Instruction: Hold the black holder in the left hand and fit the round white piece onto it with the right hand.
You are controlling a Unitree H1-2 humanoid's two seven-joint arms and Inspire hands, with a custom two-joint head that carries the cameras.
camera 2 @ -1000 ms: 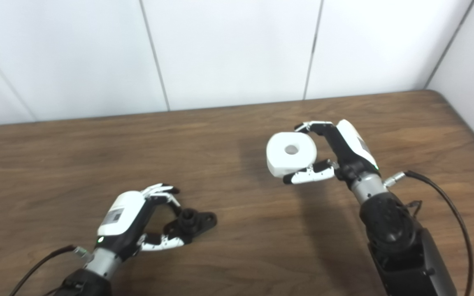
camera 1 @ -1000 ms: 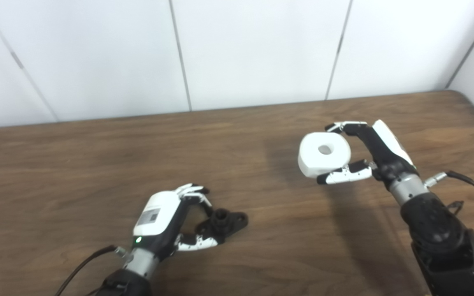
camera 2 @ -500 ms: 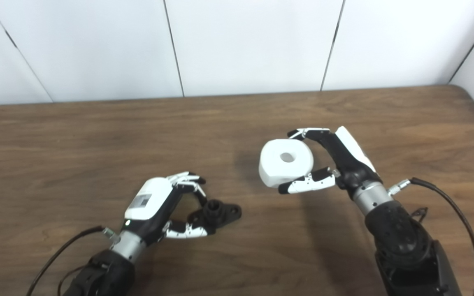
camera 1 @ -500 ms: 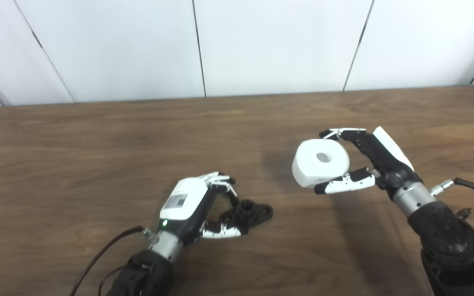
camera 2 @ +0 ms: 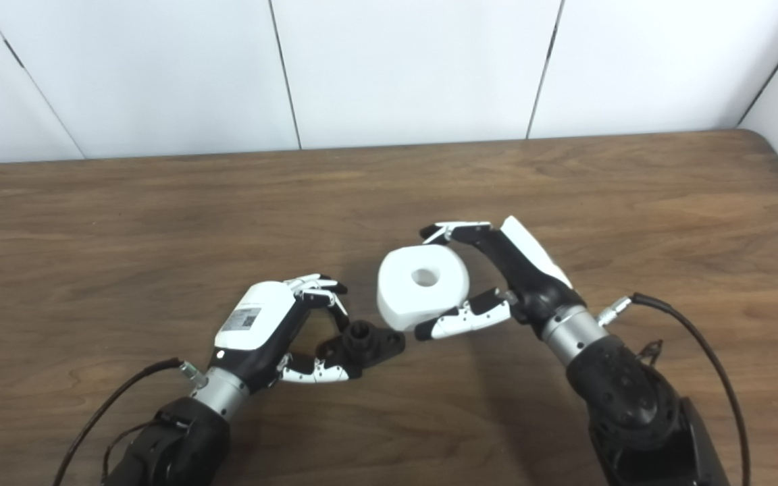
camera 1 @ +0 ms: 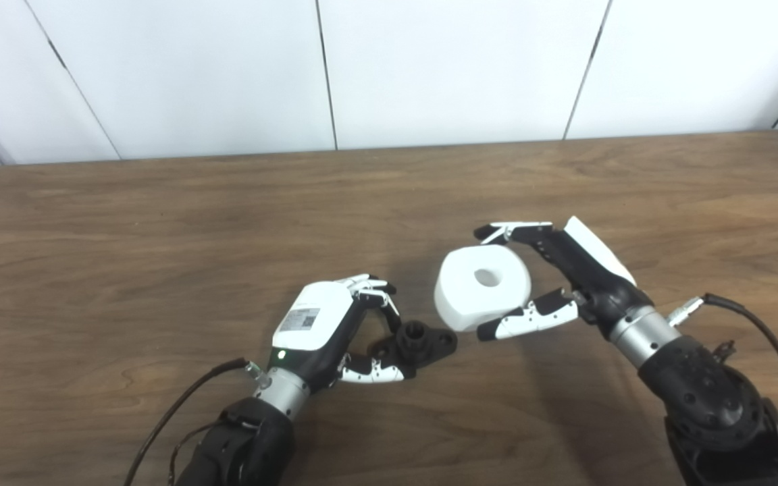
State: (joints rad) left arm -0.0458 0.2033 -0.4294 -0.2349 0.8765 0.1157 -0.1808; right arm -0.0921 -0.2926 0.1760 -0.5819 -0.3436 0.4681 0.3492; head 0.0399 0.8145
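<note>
Left eye view, read from left to right. The left hand point(camera 1: 325, 331) lies low over the wooden table point(camera 1: 125, 256), its white back turned up, its arm entering from the bottom edge. Its fingers point(camera 1: 372, 293) curl down over the near end of the black holder point(camera 1: 419, 341) while the thumb closes in from below, so the hand is closed on the holder. Whether the holder rests on the table or is raised just off it cannot be told. The holder is a small flat plate with a short upright post; it looks stiff and light, and is best gripped by the plate end, as here, which leaves the post free.

Just to the right, close to the holder but not touching it, is the round white piece point(camera 1: 482, 287), a thick ring with a central hole facing up and slightly toward the camera. It appears rigid, smooth and light, so it may slip under a loose grip. The sensible hold is across the outer wall, keeping the hole clear. The right hand point(camera 1: 564, 277) holds it so: long fingers reach over the far side, the thumb presses the near side, and the forearm slopes down to the lower right. The hole sits above and to the right of the post, not yet over it.
</note>
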